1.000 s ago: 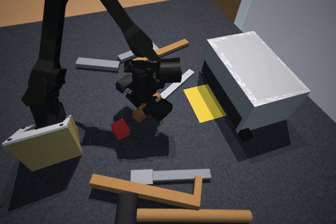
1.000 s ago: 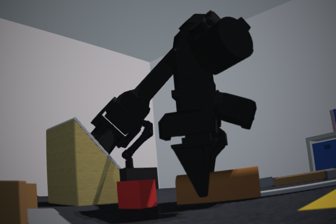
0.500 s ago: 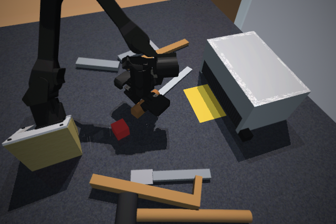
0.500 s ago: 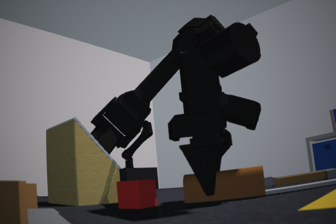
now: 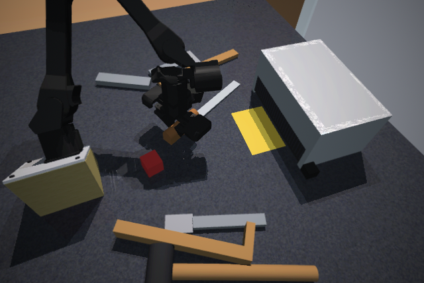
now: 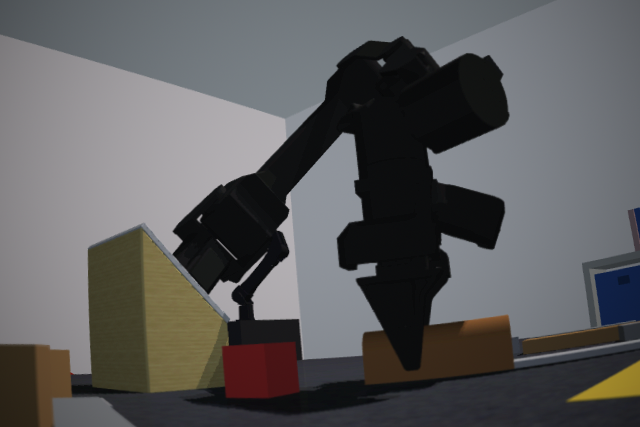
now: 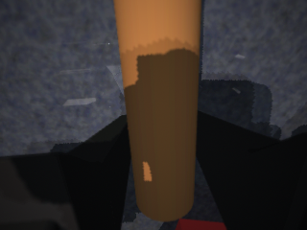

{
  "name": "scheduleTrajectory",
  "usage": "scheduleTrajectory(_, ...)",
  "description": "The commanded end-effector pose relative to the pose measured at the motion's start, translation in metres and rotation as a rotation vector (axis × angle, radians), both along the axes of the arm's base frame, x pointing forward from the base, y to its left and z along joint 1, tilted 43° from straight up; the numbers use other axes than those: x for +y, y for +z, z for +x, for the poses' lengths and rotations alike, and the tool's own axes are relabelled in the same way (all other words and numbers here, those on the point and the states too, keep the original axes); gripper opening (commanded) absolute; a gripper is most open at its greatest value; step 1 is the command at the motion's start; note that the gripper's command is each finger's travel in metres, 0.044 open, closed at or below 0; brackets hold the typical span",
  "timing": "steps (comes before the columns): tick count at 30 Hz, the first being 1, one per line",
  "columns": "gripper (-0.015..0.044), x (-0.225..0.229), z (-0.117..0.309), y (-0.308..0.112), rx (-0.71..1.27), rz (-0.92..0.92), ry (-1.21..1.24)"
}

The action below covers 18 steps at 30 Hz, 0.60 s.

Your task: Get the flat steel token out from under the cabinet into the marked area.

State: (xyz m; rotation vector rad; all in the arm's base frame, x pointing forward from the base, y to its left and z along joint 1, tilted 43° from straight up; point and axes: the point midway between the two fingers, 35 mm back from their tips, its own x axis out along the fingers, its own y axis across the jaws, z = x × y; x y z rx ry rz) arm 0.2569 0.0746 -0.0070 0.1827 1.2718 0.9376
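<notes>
My gripper is shut on the thick orange handle of a tool. The tool's thin pale blade points toward the far end of the cabinet, its tip short of it. The tool is low over the table; I cannot tell whether it touches. The grey cabinet has dark vent slots along its front. The marked area, a yellow rectangle, lies before the cabinet, partly shaded. The steel token cannot be made out in any view.
A red block sits near the handle's rear end. A black block is at the cabinet's near corner. A grey bar and an orange stick lie beyond the gripper. An orange hooked stick lies nearer the top camera.
</notes>
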Motion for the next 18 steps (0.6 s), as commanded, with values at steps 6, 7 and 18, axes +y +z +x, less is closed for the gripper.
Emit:
scheduleTrajectory(6, 0.0000, 0.008, -0.001, 0.009, -0.006, 0.000, 0.001)
scheduleTrajectory(7, 0.0000, 0.009, -0.001, 0.010, -0.006, 0.000, 0.001)
scheduleTrajectory(18, 0.0000, 0.019, -0.003, 0.019, -0.006, 0.001, 0.001)
